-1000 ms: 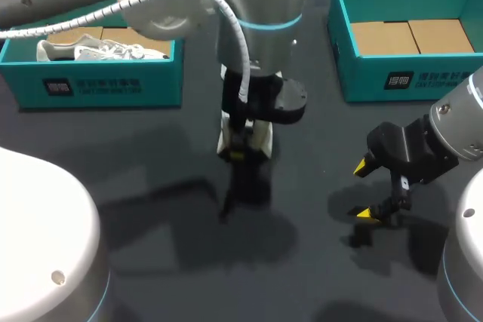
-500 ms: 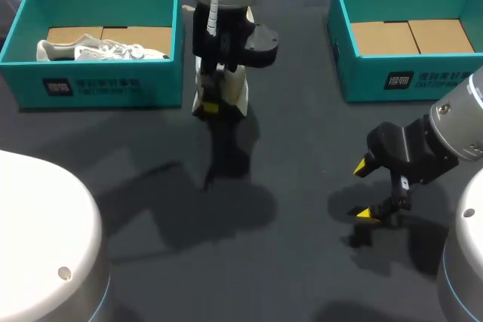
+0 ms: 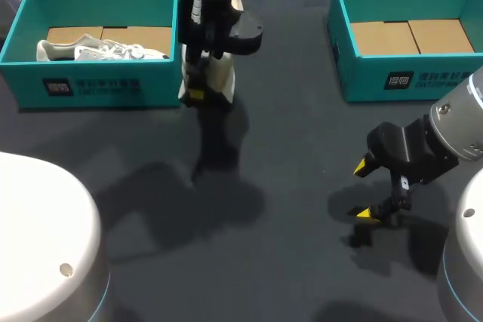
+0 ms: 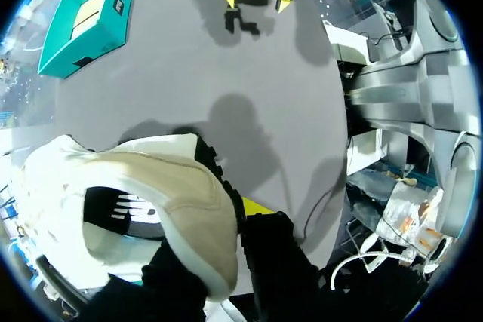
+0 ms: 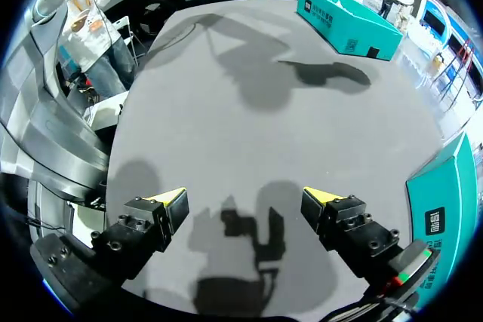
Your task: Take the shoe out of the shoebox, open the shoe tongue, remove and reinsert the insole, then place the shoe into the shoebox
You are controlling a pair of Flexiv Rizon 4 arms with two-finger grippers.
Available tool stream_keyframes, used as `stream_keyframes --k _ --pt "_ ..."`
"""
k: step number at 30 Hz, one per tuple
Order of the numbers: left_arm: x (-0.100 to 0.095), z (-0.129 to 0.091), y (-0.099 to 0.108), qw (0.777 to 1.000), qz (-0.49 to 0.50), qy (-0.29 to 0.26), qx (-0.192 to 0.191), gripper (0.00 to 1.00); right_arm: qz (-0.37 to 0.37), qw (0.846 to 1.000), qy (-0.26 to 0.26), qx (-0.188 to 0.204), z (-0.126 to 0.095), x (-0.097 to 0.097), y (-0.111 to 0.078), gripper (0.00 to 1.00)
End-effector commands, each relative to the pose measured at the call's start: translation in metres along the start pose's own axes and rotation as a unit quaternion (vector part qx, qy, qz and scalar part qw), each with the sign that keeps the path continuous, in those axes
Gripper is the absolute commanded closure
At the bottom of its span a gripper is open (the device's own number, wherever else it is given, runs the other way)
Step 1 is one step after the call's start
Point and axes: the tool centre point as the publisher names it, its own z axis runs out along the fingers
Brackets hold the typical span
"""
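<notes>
Shoe [image 3: 213, 81] in the air, clamped between the fingers of the left gripper [image 3: 198, 96], hanging just right of the left shoebox [image 3: 98, 90]. The left wrist view shows a black insole with a white mark inside the shoe. Both boxes carry white print on their near walls; the right shoebox [image 3: 392, 77] sits far right. The right gripper [image 3: 367, 190] is spread wide, empty, low over the table [image 3: 287, 246] at near right.

A cream shoe [image 4: 143, 179] (black-soled) hangs lifted just beside the teal shoebox [image 3: 98, 84] holding a white shoe [image 3: 98, 52].
</notes>
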Motion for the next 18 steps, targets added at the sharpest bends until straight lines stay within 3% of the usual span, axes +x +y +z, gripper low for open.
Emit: stream_keyframes --k 1,13,18 --pt "-0.009 -0.016 0.044 1.0 -0.008 -0.006 0.02 1.0 0.0 1.0 -0.001 0.001 0.0 0.002 0.0 0.0" --pt "-0.085 -0.035 0.136 0.999 -0.019 -0.005 0.026 1.0 0.0 1.0 -0.001 0.001 0.0 0.002 0.0 0.0" --pt "-0.085 -0.035 0.136 0.999 -0.019 -0.005 0.026 1.0 0.0 1.0 -0.001 0.001 0.0 0.002 0.0 0.0"
